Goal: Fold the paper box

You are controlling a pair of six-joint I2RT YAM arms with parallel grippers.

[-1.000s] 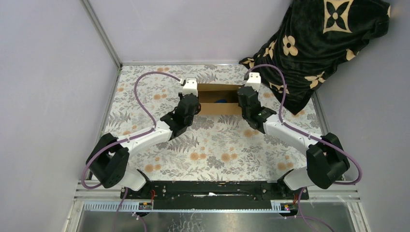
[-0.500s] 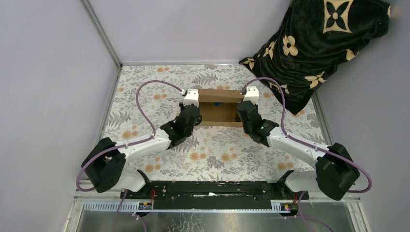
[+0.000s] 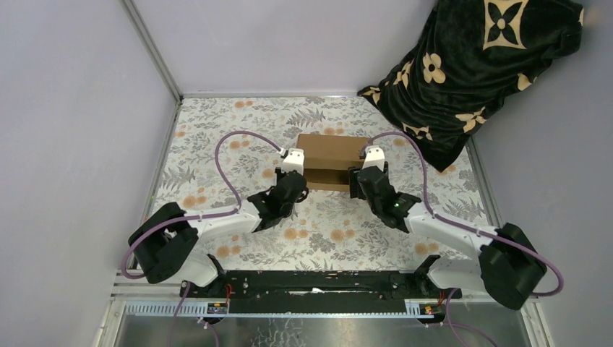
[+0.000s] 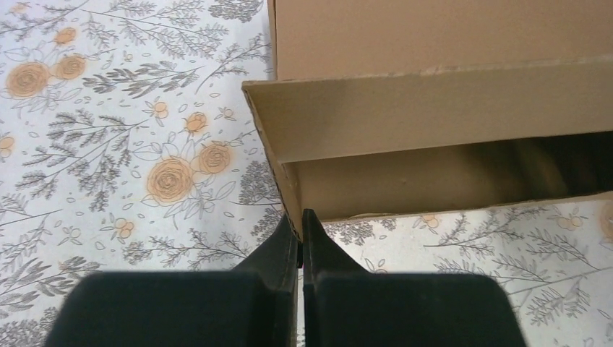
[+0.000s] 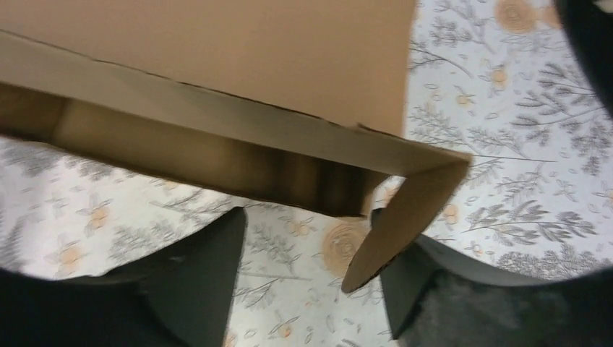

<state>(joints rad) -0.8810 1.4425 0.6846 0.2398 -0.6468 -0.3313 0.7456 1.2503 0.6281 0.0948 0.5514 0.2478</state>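
Note:
The paper box (image 3: 329, 154) is brown corrugated cardboard and sits at the back middle of the flowered table, its lid panel lying over the top. In the left wrist view the box (image 4: 434, 116) shows a front flap hanging over a dark gap. My left gripper (image 4: 301, 220) is shut on the edge of its left side flap. In the top view this gripper (image 3: 297, 176) is at the box's near left corner. My right gripper (image 5: 307, 217) is open at the near right corner, and a loose side flap (image 5: 405, 217) hangs between its fingers, close to the right finger (image 5: 405, 289).
A dark blanket with pale flower motifs (image 3: 477, 65) is piled at the back right corner, just right of the box. Grey walls close in the left, back and right sides. Purple cables (image 3: 238, 141) arch over both arms.
Both arms drew back toward the near edge and the lid came down over the box, which stood open before. The right gripper has opened and let go of the flap.

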